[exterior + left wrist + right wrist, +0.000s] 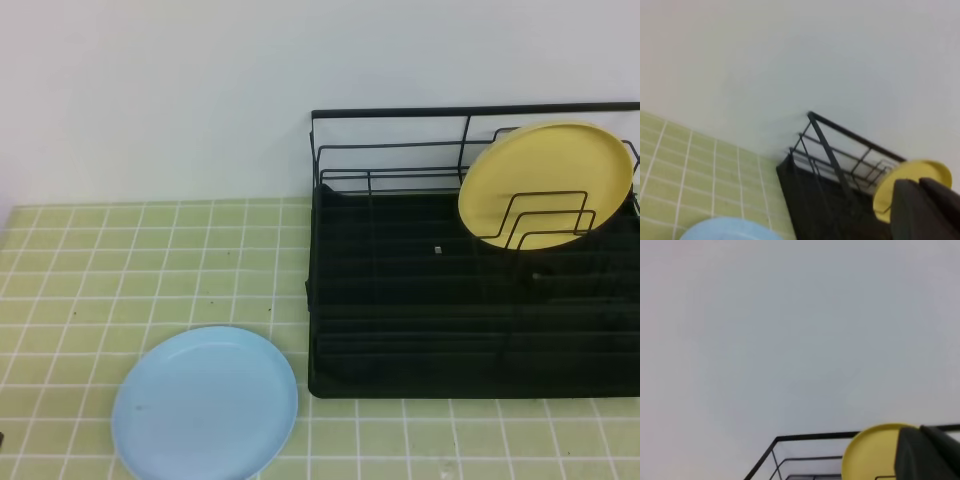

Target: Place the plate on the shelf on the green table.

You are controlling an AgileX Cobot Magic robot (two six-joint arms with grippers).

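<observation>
Behind everything stands a plain white wall [150, 90], filling the far half of the high view. Below it the green table [120, 260] spreads in small pale tiles with white grout. On its right side sits the shelf [400, 330], a black wire rack with a black tray base and a rear rail. A yellow plate [545, 185] stands tilted on edge at the far right of the rack, leaning behind the bent-wire dividers. The plate [205, 403], light blue and round, lies flat on the tiles at the near left, just beside the rack's near left corner and apart from it.

Neither arm shows in the high view. A dark shape at the lower right of each wrist view is probably part of the left gripper [925, 210] and the right gripper [930, 455]; both are closed with nothing between the jaws.
</observation>
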